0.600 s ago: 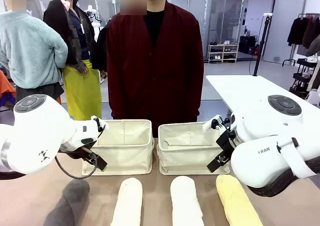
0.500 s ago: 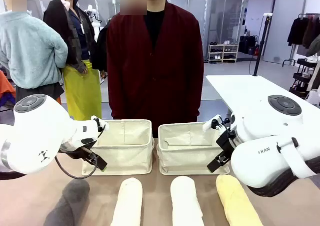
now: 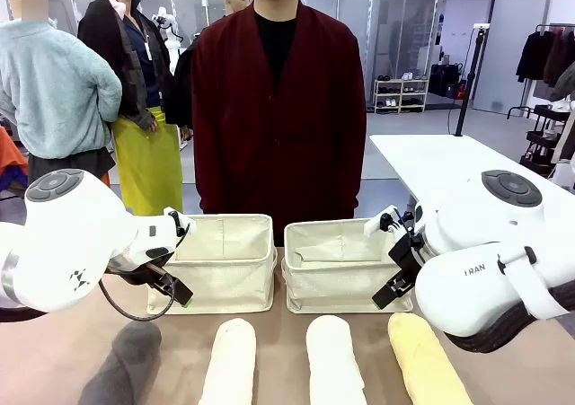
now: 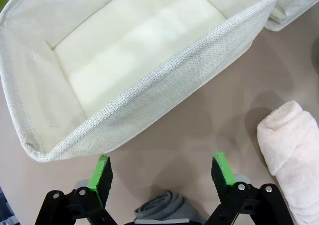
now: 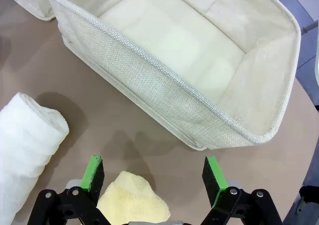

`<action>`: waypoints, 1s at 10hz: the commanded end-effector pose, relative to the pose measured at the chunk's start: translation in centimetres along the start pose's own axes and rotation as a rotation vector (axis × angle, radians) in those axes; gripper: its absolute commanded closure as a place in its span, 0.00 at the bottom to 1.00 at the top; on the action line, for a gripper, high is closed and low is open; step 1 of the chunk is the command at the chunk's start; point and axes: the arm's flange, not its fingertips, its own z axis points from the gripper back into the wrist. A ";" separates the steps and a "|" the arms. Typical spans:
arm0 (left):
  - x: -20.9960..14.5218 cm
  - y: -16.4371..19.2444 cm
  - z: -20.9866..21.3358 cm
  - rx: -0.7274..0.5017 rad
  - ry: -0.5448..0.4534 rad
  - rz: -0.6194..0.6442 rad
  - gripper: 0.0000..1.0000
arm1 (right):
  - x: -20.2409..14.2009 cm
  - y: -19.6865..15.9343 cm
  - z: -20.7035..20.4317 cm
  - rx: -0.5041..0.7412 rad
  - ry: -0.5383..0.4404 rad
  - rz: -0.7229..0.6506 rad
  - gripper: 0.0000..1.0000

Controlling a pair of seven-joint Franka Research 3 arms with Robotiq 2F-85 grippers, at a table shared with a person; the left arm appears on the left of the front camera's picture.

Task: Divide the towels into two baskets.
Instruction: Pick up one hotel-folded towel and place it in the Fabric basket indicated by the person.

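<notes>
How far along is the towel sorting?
Nothing looks done: the left basket and right basket hold no towels. The grey towel, cream towel, white towel and yellow towel lie in a row before them. Nothing is in hand: the left gripper and right gripper hang open over the grey and yellow ends. All four are left to move.

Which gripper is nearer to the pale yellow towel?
Right. The right gripper hangs above the end of the pale yellow towel; the left gripper hangs over the dark grey towel, across the row.
</notes>
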 end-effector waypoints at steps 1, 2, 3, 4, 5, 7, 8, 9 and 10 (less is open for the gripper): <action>0.0 0.1 0.0 0.000 0.000 0.001 0.00 | 0.0 0.0 0.0 0.001 0.000 -0.001 0.00; 0.0 0.1 0.0 0.000 0.000 0.001 0.00 | 0.0 0.0 0.0 0.001 0.000 -0.001 0.00; 0.0 0.1 0.0 0.000 0.000 0.001 0.00 | 0.0 0.0 0.0 0.001 0.000 -0.001 0.00; 0.0 0.1 0.0 0.000 0.000 0.001 0.00 | 0.0 0.0 0.0 0.001 0.000 -0.001 0.00; 0.0 0.1 0.0 0.000 0.000 0.001 0.00 | 0.0 0.0 0.0 0.001 0.000 -0.001 0.00; 0.6 0.7 0.8 -0.118 0.021 0.040 0.00 | 1.1 -1.0 0.7 0.030 -0.009 -0.042 0.00; 1.3 1.9 1.7 -0.203 0.044 0.077 0.00 | 2.2 -1.8 1.5 0.092 -0.025 -0.078 0.00; 1.8 3.3 3.0 -0.301 0.061 0.115 0.00 | 3.1 -2.8 2.6 0.154 -0.021 -0.094 0.00; 2.0 4.6 4.1 -0.337 0.058 0.127 0.00 | 3.6 -3.9 3.2 0.257 -0.031 -0.136 0.00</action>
